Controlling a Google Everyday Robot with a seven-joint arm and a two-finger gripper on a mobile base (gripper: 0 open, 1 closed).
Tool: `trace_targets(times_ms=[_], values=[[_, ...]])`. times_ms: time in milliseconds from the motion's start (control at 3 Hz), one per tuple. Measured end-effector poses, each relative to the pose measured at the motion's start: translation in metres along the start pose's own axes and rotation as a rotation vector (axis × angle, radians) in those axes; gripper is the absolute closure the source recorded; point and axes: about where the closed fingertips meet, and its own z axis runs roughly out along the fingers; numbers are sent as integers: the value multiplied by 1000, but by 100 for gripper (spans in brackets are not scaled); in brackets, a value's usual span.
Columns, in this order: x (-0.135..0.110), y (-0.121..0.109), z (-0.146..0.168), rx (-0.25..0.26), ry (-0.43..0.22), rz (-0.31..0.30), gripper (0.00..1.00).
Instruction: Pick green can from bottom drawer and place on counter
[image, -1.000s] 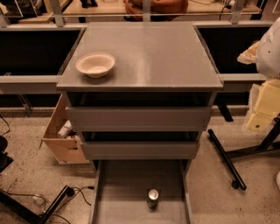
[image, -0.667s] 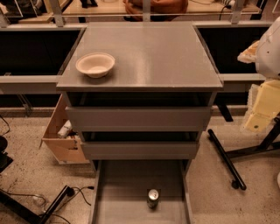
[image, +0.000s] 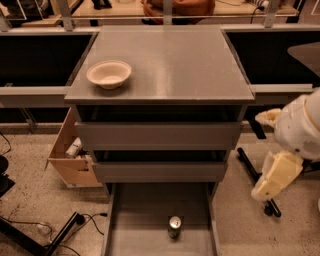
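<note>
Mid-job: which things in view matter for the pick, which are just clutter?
Job: green can, upright in the open bottom drawer; counter; gripper, right of the cabinet.
Lying about: cream bowl on the counter; cardboard box left of cabinet.

One view only. You look from high up in front of the cabinet (image: 160, 135), pitched steeply down, facing its drawer fronts at middle range. The bottom drawer (image: 145, 220) runs off the lower edge. The gripper (image: 266, 186) hangs at the right edge, beside the cabinet.
</note>
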Motion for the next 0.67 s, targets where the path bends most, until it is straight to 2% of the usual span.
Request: trace_targets(times_ms=[333, 667], values=[[19, 16, 63, -35, -170, 42, 0], [20, -6, 110, 14, -329, 57, 0]])
